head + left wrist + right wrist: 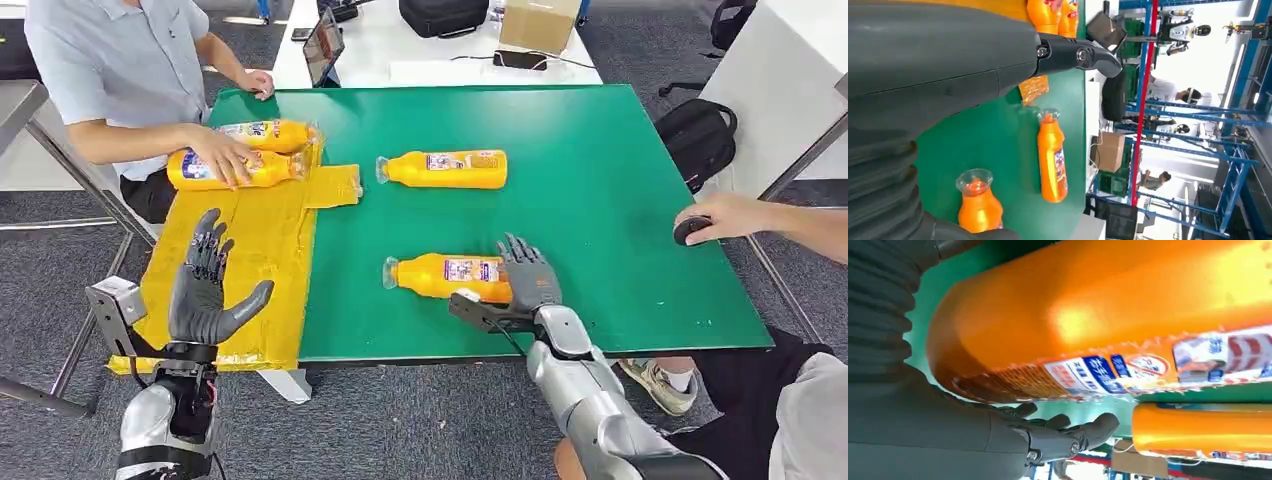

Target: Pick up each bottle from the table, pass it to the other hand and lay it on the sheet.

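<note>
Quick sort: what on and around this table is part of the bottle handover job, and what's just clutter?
Job:
- near bottle, right hand reaching its base
- far bottle on the green table
- two bottles on the yellow sheet
- left hand, open over the sheet

Clutter:
- cardboard box
- black bag
- backpack on the floor
- tablet

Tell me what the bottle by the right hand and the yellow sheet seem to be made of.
Near bottle: likely glossy orange plastic, with a bright highlight on its side in the right wrist view, a printed label and a clear cap. Sheet: looks like flat yellow cardboard or taped panels; seams and a slight sheen show, so unsure.
</note>
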You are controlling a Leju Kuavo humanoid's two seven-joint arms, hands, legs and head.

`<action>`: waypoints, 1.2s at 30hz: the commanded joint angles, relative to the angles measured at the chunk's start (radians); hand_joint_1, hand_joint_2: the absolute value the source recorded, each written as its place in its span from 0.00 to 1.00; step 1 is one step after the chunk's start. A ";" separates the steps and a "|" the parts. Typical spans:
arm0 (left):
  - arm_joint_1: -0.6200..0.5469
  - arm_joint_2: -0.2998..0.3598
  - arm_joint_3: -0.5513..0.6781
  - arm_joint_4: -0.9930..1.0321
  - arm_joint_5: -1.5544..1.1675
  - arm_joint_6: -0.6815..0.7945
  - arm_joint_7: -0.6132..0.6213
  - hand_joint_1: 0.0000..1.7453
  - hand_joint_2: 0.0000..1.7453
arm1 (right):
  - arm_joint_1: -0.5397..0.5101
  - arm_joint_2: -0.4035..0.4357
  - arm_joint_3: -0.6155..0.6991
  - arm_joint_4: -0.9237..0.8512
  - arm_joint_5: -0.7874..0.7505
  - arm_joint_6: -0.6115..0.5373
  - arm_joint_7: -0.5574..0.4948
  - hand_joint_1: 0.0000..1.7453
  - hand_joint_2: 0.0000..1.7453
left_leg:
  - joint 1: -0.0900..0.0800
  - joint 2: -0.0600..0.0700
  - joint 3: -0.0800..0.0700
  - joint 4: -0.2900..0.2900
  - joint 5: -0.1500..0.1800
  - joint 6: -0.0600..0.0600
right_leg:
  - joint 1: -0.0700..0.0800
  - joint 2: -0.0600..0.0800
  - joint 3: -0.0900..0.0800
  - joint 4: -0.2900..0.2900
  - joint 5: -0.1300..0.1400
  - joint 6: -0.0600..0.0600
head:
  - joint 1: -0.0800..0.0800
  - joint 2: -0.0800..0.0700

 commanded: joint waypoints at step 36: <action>0.125 -0.075 0.004 -0.136 -0.033 0.003 -0.029 0.00 1.00 | 0.248 0.170 -0.190 -0.533 -0.806 0.312 -0.577 1.00 1.00 | 0.001 0.004 0.000 0.002 -0.001 -0.001 | 0.002 0.003 -0.001 0.001 0.002 -0.004 | 0.000 0.000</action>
